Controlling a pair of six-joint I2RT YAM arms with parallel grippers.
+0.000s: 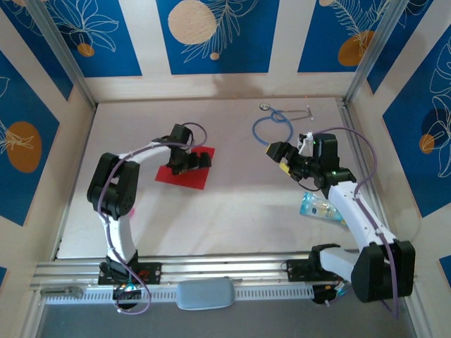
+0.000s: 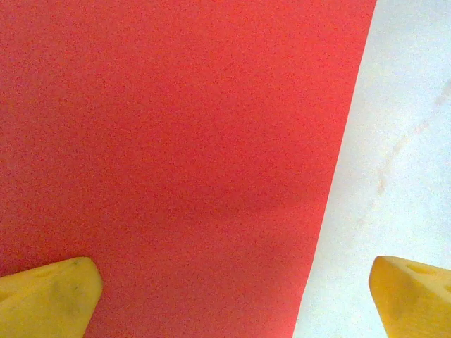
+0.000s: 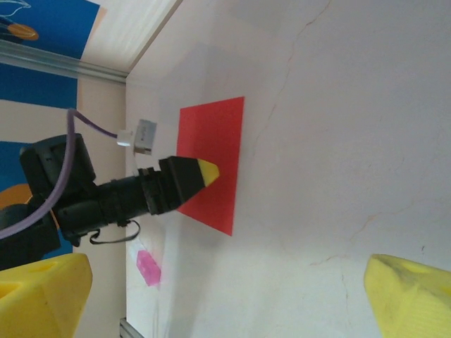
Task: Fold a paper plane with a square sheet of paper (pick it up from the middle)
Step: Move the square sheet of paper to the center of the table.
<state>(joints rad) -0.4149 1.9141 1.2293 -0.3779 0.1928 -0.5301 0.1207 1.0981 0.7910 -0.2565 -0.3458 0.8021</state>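
While the left gripper hangs close over the red paper, its yellow fingers are spread wide and hold nothing. One finger is over the paper and one is over the white table. The paper lies flat on the table's left side. The right gripper is well apart from it, fingers wide too, holding nothing.

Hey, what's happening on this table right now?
The left claw is open and low over the square sheet of paper, which lies flat and unfolded on the table. The right claw is open too, off to the side near the blue stethoscope, holding nothing. No fold made yet.
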